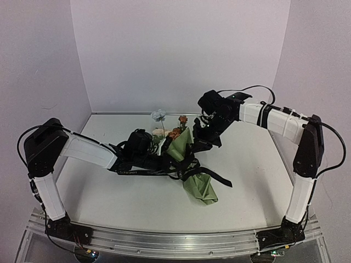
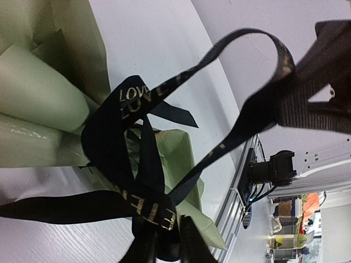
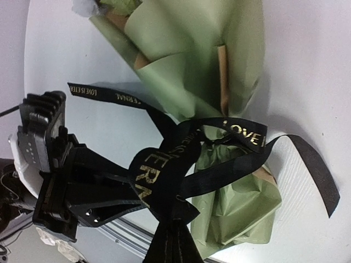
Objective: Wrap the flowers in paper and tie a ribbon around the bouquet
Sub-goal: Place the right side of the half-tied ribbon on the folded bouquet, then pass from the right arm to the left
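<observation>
The bouquet [image 1: 201,188] lies across the middle of the table. Its olive-green paper [image 3: 181,49] is wrapped into a cone. The flowers [image 1: 159,115] stick out of the far end in pale blue, cream and rust. A black ribbon [image 3: 244,129] with gold lettering loops round the cone's narrow part, and one loose tail [image 1: 218,178] trails to the right. My left gripper [image 2: 164,244] is at the knot, its jaws a little apart with ribbon [image 2: 142,93] lying between them. My right gripper [image 3: 173,244] is shut on a raised loop of ribbon above the cone.
The white table [image 1: 247,181] has walls at the back and at both sides. An aluminium rail [image 1: 164,241] runs along its near edge. The two arms meet over the bouquet, with the left gripper's body [image 3: 66,181] close beside the right one.
</observation>
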Motion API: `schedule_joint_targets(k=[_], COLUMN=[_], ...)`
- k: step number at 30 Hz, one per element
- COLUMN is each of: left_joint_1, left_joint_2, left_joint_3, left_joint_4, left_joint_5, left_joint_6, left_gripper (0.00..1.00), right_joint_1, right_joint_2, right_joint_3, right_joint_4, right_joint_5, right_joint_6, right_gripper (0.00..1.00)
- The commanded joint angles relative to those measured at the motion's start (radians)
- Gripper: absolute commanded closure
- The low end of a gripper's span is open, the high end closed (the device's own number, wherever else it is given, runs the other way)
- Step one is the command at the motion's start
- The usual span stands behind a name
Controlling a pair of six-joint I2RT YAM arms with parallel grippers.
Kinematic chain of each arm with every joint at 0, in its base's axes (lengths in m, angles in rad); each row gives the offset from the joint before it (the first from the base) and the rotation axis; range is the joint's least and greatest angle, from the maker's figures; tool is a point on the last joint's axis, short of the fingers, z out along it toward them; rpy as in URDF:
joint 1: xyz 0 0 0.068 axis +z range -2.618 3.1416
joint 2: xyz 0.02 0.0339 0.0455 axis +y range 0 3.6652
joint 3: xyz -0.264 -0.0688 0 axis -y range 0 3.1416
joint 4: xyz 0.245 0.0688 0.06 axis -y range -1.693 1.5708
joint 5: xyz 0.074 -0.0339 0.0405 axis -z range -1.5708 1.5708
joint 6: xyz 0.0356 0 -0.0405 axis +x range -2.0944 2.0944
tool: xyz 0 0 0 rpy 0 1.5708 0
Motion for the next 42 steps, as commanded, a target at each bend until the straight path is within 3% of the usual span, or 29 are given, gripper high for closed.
schedule_joint_targets(k=[1,9,13,19,30,42], left_joint_1=[-0.01,-0.011,-0.015,-0.015,-0.015,-0.015], left_joint_2=[0.022,-0.038,-0.087,-0.121,-0.187,-0.029], left_joint_3=[0.071,0.049,0.067,0.083,0.114,0.312], left_joint_4=[0.066,0.038,-0.104,-0.266,-0.336,-0.385], left_joint_5=[0.019,-0.004,-0.07,-0.225,-0.29,-0.138], left_joint_6=[0.005,0.072,0.169,0.265,0.441,0.649], left_gripper=[0.71,0.53,0.47,0.44,0.4,0.41], right_joint_1=[-0.02,-0.038,-0.044,-0.051,-0.051,-0.052], right_joint_2=[-0.016,-0.011,-0.01,0.001,0.008,0.012], right_joint_3=[-0.007,-0.017,-0.023,-0.011,-0.002,-0.016], right_joint_4=[0.003,0.012,0.016,0.031,0.051,0.122], right_joint_5=[0.048,0.055,0.055,0.024,-0.039,-0.129], right_joint_6=[0.074,0.096,0.097,0.114,0.143,0.229], right_gripper=[1.0,1.0,1.0,1.0,1.0,1.0])
